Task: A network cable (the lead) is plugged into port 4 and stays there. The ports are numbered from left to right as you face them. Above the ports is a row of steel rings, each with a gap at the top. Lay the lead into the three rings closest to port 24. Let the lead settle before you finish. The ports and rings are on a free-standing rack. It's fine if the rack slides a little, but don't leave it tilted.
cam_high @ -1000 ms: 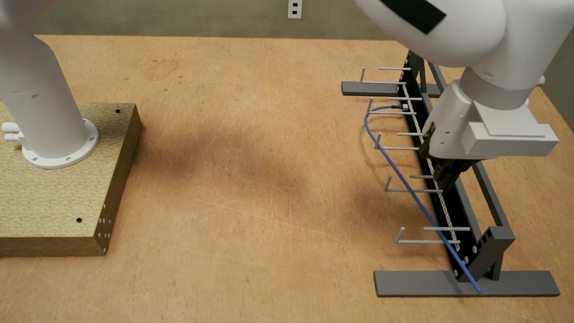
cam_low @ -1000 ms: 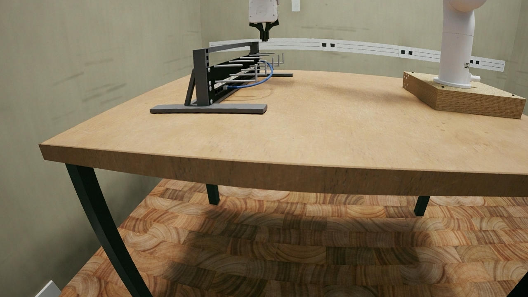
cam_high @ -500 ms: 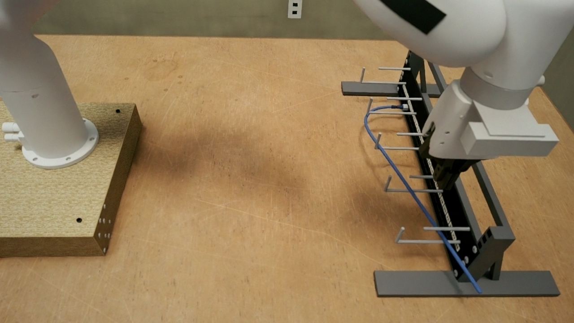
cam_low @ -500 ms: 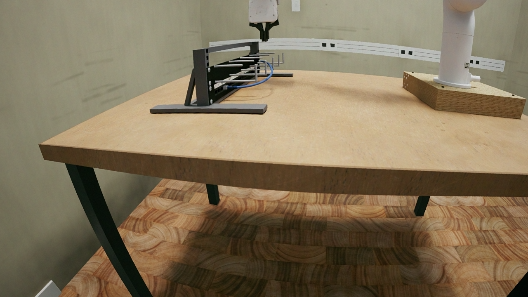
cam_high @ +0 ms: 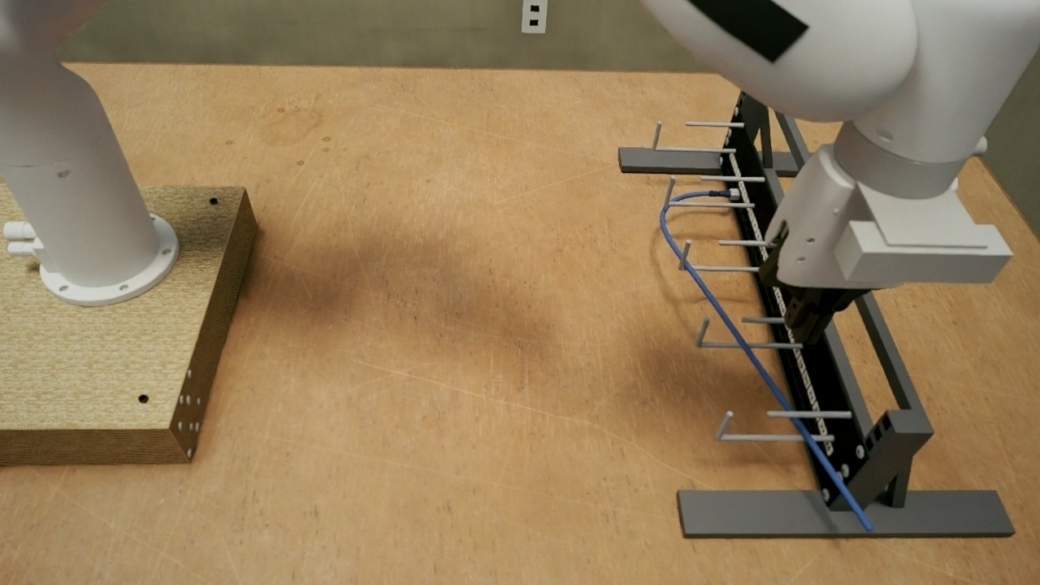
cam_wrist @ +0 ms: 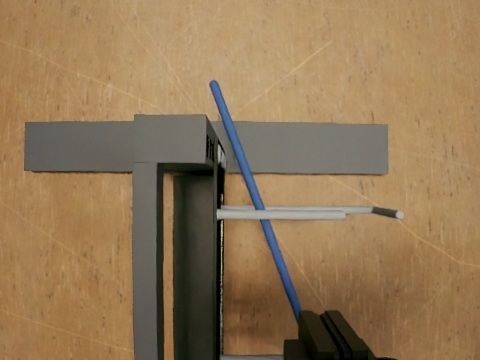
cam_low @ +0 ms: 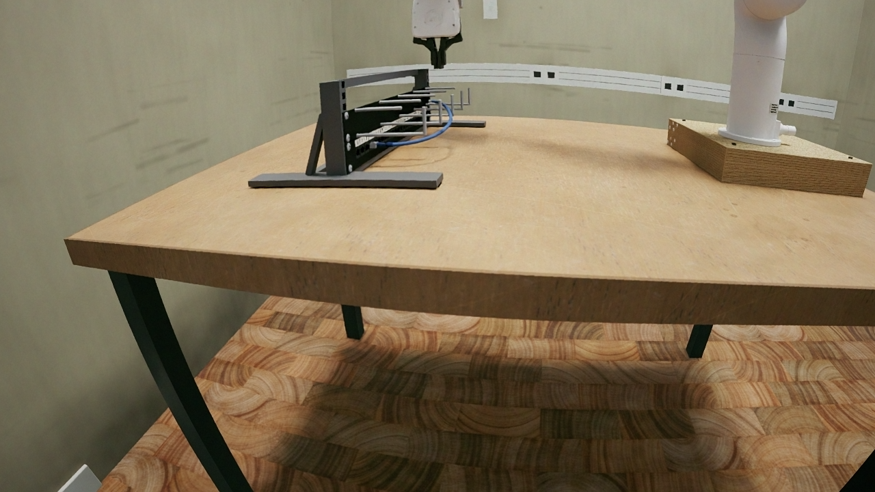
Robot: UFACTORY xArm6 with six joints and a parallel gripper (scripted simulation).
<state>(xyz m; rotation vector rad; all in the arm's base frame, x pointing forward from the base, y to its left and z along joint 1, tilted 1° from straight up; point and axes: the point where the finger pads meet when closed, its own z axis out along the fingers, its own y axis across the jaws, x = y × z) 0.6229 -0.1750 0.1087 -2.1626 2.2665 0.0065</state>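
Observation:
The dark rack stands upright at the right of the table, with steel rings sticking out towards the arm's base. The blue lead is plugged in near the far end. It loops outward, then runs slanting across the nearer rings. Its free end lies over the near foot. My gripper is shut and empty, hovering above the rack's top bar in the side view. In the wrist view my fingers cover part of the lead, which crosses the last ring.
The arm's base stands on a wooden block at the left. The rack's two flat grey feet rest on the table near its right edge. The wall is close behind the rack.

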